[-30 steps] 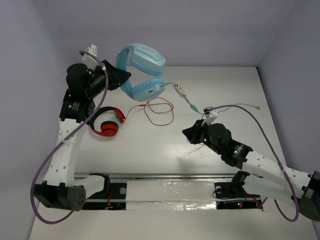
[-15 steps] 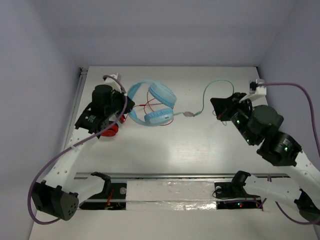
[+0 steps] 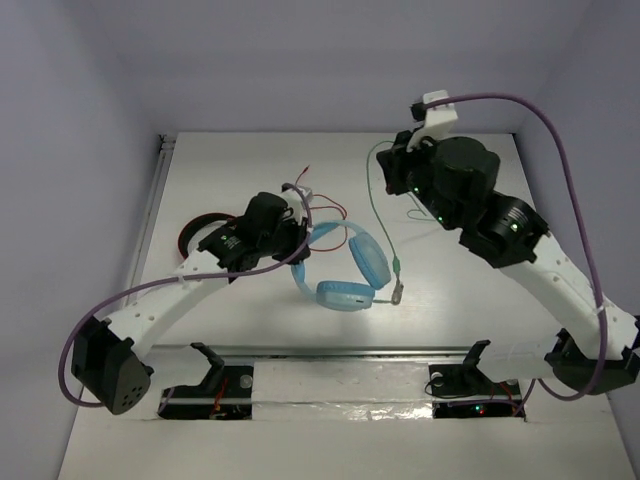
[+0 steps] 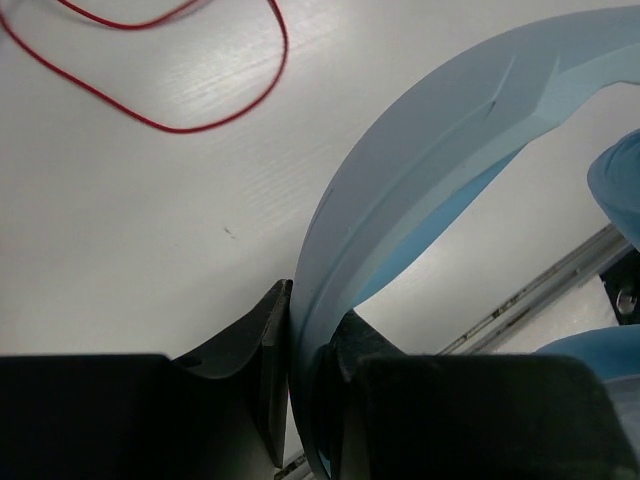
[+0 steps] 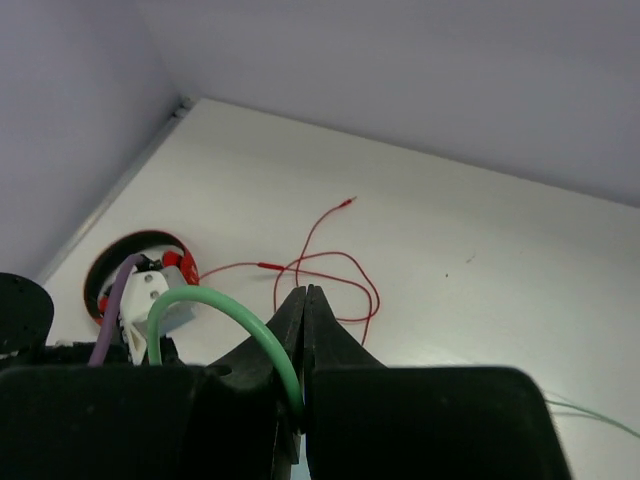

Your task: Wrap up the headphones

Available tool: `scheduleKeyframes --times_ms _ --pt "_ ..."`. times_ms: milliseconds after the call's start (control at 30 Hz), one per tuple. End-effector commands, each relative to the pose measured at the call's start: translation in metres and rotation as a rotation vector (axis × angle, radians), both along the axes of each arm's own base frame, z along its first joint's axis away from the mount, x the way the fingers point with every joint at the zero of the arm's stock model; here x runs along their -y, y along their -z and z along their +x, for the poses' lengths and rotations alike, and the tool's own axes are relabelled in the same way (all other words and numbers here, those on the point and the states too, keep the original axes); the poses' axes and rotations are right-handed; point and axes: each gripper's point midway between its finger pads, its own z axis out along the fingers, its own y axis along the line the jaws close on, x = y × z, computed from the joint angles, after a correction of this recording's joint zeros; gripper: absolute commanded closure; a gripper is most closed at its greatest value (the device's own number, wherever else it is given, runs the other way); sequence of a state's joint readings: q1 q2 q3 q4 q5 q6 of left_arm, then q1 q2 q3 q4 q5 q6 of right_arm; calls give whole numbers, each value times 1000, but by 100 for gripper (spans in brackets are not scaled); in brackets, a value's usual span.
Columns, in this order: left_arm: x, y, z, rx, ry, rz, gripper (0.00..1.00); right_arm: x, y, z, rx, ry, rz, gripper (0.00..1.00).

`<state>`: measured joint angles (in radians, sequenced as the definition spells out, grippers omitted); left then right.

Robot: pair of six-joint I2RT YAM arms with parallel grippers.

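Jaws of the left arm (image 3: 180, 290) are almost closed and they clamp the wide headband (image 4: 420, 190) of the headphones (image 3: 345, 294), one finger on each side of the band, as the left wrist view shows very close. From above, these light blue headphones are in the middle of the surface (image 3: 470, 310), a little toward the near edge, with the left jaws at their left end and the two padded ear cups pointing to the right and to the near side. I cannot tell if the nearer ear cup touches the surface or hangs just over it. Just beside this ear cup, on the right, is a small pale piece (image 3: 398, 292) at the low end of the thin pale green cable (image 5: 200, 291). From there the cable goes up and away to the right arm (image 3: 520, 250), which is raised over the far right part of the surface. The right jaws are closed tightly and they pinch the green cable between them; the cable makes a small arc just before the pinch. Farther on the left, partly hidden behind the left arm, lie the red-and-black headphones (image 3: 188, 232), and their red cable (image 4: 170, 130) lies in loose loops on the surface beyond the blue headband.
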<state>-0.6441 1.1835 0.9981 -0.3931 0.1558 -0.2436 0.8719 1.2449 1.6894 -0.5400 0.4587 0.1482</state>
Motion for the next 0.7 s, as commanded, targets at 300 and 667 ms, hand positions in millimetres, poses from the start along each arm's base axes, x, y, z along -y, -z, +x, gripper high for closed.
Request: scheduleKeyframes --times_ms 300,667 --pt "82 -44 -52 56 336 -225 100 -40 70 36 -107 6 -174 100" --pt "85 -139 -90 197 455 -547 100 -16 105 37 -157 52 -94 100"
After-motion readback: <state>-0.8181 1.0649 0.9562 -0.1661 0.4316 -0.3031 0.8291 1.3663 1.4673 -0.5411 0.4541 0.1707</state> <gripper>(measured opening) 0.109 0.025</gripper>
